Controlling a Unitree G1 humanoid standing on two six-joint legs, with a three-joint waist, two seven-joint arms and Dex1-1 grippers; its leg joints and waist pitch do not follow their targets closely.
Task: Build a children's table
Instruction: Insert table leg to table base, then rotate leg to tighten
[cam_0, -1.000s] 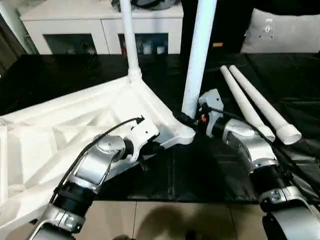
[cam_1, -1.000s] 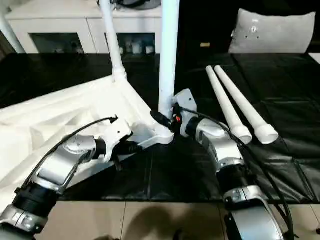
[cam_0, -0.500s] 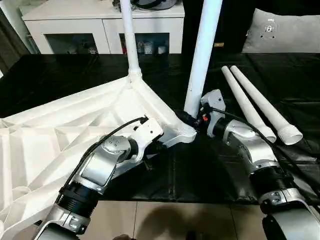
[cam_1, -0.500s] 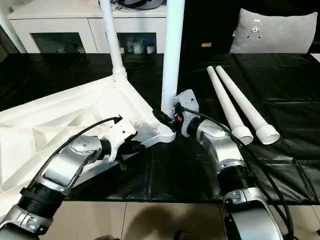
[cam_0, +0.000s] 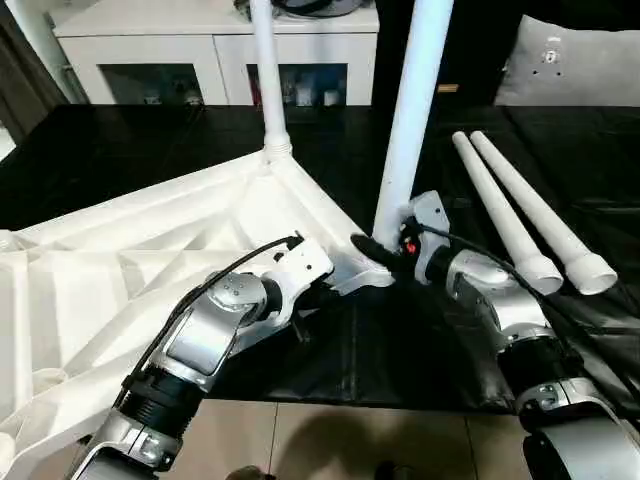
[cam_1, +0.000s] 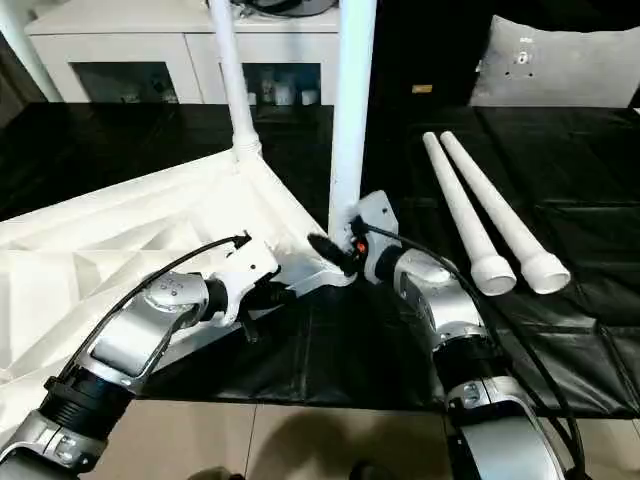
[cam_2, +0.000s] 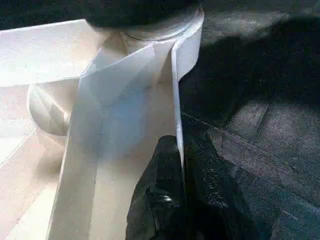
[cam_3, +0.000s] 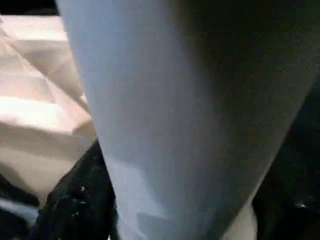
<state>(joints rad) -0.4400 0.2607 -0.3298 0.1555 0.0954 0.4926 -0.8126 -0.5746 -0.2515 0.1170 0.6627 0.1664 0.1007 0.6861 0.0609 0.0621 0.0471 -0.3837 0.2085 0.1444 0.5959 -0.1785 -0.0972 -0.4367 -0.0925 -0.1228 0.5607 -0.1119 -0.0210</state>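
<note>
Now the right gripper (cam_0: 372, 248) clamps the base of an upright leg (cam_0: 408, 120) standing in the near corner socket of the children's table (cam_0: 110, 280). The left gripper (cam_2: 182, 200) pinches the thin rim of the same corner. The table lies upside down, white and ribbed, on a black mat (cam_0: 400, 340); a second leg (cam_0: 268, 75) stands in the far corner. Two loose legs (cam_0: 520, 215) lie to the right. Behind, a white cabinet (cam_0: 215, 50) stands.
</note>
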